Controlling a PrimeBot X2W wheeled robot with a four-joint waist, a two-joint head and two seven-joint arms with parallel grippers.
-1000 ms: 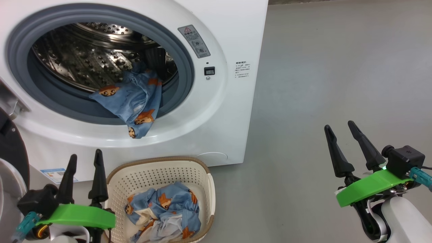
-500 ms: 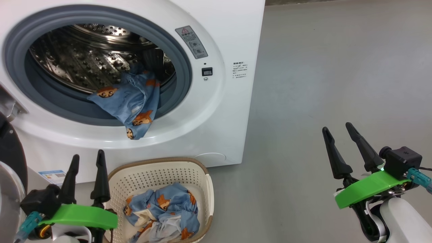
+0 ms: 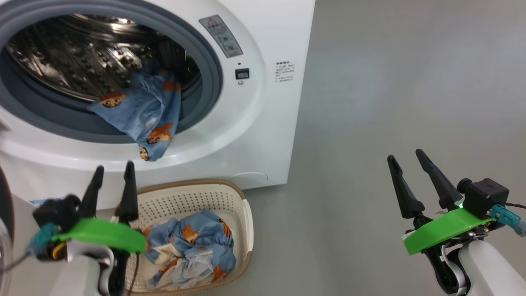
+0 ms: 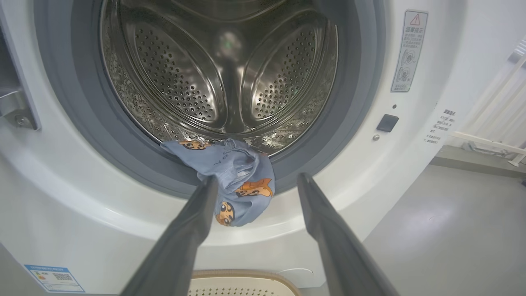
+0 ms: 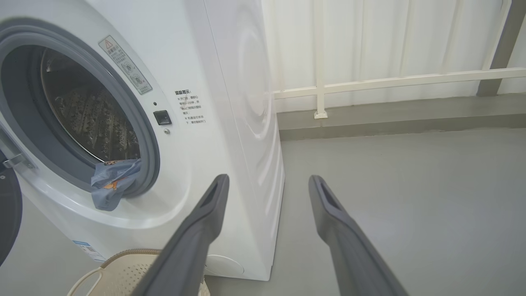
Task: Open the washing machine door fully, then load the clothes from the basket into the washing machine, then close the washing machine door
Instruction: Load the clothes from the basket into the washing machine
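Note:
The washing machine point(image 3: 263, 102) stands with its steel drum point(image 4: 222, 74) exposed. The washing machine door point(image 5: 6, 222) is swung out at the left, and a dark part of its rim is in view. One piece of the clothes point(image 3: 139, 115) hangs over the grey seal, half out of the drum. On the floor in front sits the basket point(image 3: 243, 213) with more clothes point(image 3: 189, 246) bunched inside. My left gripper point(image 3: 115, 165) hovers open at the basket's left rim, pointing at the hanging cloth point(image 4: 234, 181). My right gripper point(image 3: 404, 154) is open and holds nothing, far right over bare floor.
Grey floor point(image 3: 390, 82) spreads to the right of the machine. A white railing and curtain wall point(image 5: 390, 78) run behind it. A blue label sticker point(image 4: 53, 278) is low on the machine's front.
The head view has shifted, sliding the machine and basket up and left. My left gripper has moved right towards the basket, blurred in motion. The right gripper has hardly moved.

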